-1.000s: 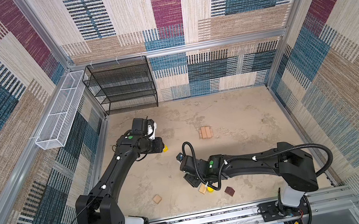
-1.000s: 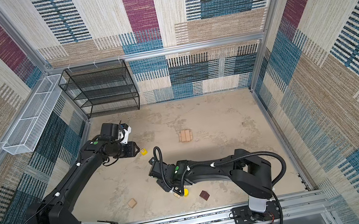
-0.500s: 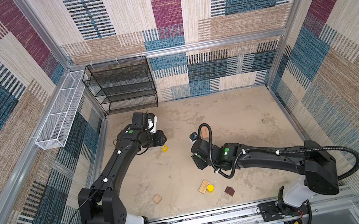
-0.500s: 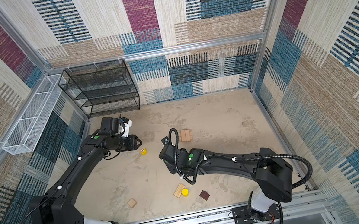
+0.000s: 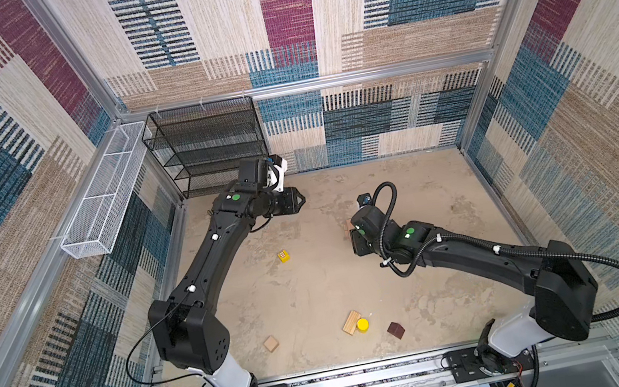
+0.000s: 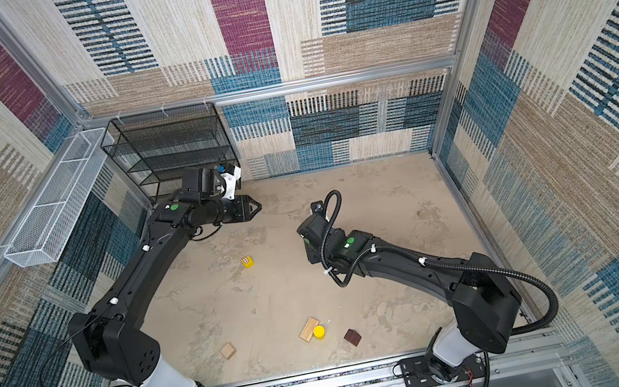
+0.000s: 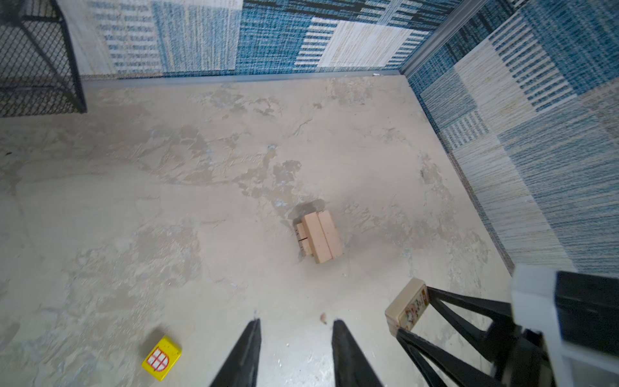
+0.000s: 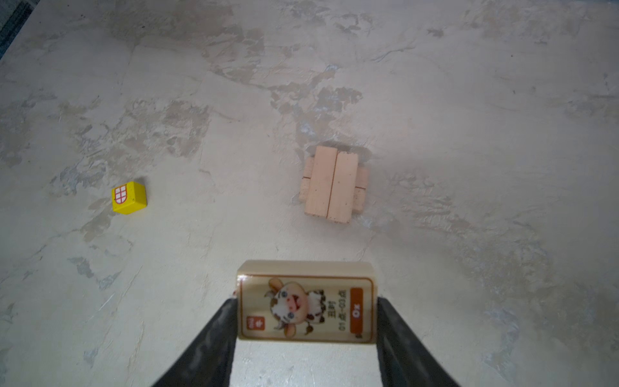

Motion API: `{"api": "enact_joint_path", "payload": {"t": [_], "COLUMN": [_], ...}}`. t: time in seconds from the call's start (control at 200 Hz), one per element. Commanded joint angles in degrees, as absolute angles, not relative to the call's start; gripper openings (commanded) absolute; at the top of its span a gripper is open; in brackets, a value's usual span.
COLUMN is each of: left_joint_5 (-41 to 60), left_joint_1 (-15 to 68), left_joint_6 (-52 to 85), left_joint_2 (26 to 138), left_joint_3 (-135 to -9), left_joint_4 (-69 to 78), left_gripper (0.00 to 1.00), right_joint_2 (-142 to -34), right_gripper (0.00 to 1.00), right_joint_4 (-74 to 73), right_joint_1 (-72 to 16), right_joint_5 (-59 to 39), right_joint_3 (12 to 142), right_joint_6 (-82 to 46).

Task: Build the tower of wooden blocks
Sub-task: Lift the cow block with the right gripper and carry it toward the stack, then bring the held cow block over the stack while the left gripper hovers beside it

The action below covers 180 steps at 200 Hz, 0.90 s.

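Gripping a pale printed plank by its short ends, the right tool hangs close to the tower without touching it. The tower stands near the middle of the desk and is two pale planks laid crosswise on two others. The held plank shows a cartoon ox and the word "Ox" on an orange tab; its smaller characters are too fine to read. The left tool is part open and empty toward the back of the desk. A yellow cube with a red window print lies left of the tower.

A second ago the right tool was by the near-edge blocks. It has since swung away from the plain plank, yellow cylinder, brown roof block and tan cube. The left tool has drawn back from the yellow cube.
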<state>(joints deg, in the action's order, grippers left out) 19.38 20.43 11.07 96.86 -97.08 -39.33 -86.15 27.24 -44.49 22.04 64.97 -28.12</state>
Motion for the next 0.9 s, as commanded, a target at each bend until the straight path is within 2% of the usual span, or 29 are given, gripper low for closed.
{"api": "enact_joint_path", "payload": {"t": [0.0, 0.24, 0.441, 0.897], "left_joint_5": [20.21, 19.93, 22.91, 29.24], "left_joint_1": [21.44, 22.9, 22.94, 23.56], "left_joint_6": [7.56, 1.76, 0.36, -14.01], "left_joint_2": [98.43, 100.1, 97.57, 89.8], "left_joint_3": [-100.44, -100.93, -94.33, -87.25], "left_joint_4": [-39.26, -39.29, -38.04, -36.07], "left_gripper": [0.38, 0.36, 0.36, 0.47], "right_joint_2": [-87.17, -92.62, -95.29, -98.53], "right_gripper": [0.0, 0.0, 0.0, 0.0], "right_joint_4": [26.2, 25.48, 25.72, 22.9], "right_joint_1": [-42.54, -39.95, -39.08, -34.74], "right_joint_5": [21.5, 19.84, 20.04, 17.28], "right_joint_3": [65.78, 68.48, 70.68, 71.33], "right_joint_6": [-30.03, -31.3, -31.37, -29.83]}}
